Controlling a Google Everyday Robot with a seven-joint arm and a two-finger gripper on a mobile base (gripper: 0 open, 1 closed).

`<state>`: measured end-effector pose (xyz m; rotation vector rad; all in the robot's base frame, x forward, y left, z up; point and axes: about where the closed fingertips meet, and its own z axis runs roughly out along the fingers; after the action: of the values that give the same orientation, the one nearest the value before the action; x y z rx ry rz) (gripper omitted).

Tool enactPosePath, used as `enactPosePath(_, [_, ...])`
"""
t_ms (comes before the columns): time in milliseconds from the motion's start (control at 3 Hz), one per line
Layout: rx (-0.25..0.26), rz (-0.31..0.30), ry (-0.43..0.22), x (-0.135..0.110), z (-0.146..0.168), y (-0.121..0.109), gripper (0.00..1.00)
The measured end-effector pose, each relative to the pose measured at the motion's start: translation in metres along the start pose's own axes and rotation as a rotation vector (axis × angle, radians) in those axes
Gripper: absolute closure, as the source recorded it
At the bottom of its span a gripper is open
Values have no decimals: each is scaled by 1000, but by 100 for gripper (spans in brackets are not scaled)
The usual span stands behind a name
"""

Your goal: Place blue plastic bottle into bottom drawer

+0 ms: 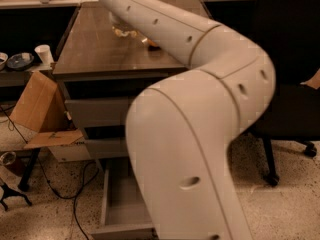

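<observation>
Filling most of the camera view, the robot's pale arm [200, 134] rises from the lower edge, bends at the right and runs back across the brown tabletop [95, 49] to the top edge. The pincer is partly hidden at the arm's far end, above the far part of the tabletop, so I cannot tell whether it is clenched or released. Just under that end of the arm sits a pale shape with yellowish bits; I cannot tell if it is part of the pincer or the blue plastic bottle, or if the bottle is held. An orange [151, 44] peeks out beside the arm, near that shape.

Under the tabletop, the bottom drawer [125, 201] is pulled out, its plain grey floor showing, partly covered by the arm. The two shallower drawers [97, 113] above it look pushed in. A cardboard box [35, 104] leans to the left of the cabinet, a white cup [44, 54] stands on a low shelf beyond it, and a black chair [295, 84] is at the right.
</observation>
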<state>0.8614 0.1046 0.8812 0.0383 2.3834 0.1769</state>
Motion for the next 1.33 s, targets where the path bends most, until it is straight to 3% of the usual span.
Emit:
enactPosePath(333, [-174,-23,-44,13,-43,-32,100])
enactPosePath(667, [-349,-20,-73,27,-73,-48,100])
enactPosePath(1000, [-507,24,-81,44,-89,-59,100])
enactPosePath(1333, [-639,51,-41,73,-106,-82,100])
